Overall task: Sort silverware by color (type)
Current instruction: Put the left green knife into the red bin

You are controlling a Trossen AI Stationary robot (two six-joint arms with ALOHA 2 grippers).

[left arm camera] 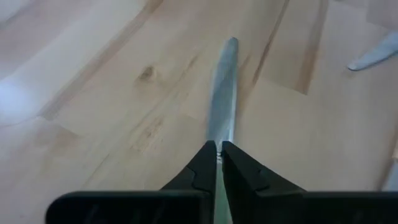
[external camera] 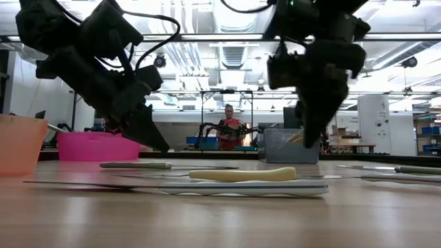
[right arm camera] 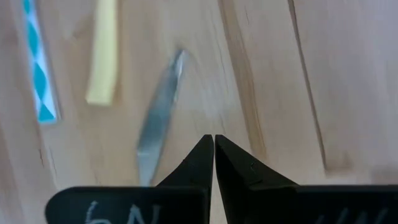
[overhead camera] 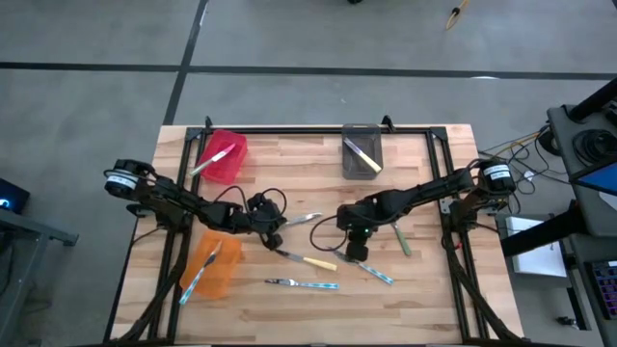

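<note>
The worktop (overhead camera: 424,289) is pale wooden planking with visible grain and knots, edged by a thin black frame. Slim knives with flat silver blades and smooth plastic handles lie scattered across its middle. A yellow-handled knife (overhead camera: 310,260) lies nearly crosswise, its blade toward the left arm's side. A blue-handled knife (overhead camera: 307,283) lies below it in the high view, almost parallel, with a patterned blue and white handle. A green-handled knife (overhead camera: 402,240) lies steeply angled near the right arm, and another blue-handled one (overhead camera: 374,272) slants beside it.

The left pincer (left arm camera: 218,149) is low over the middle of the worktop, its dark tapered fingers closed and empty, pointing toward a knife blade (left arm camera: 222,93), which runs straight away from the wrist with its rounded tip farthest out. The right pincer (right arm camera: 214,142) hovers above the boards with its fingers pressed together and nothing between them; a bare blade (right arm camera: 158,118) lies just beside it.

A pink bin (overhead camera: 225,156), an orange bin (overhead camera: 214,267) and a grey bin (overhead camera: 362,152) each hold cutlery.
</note>
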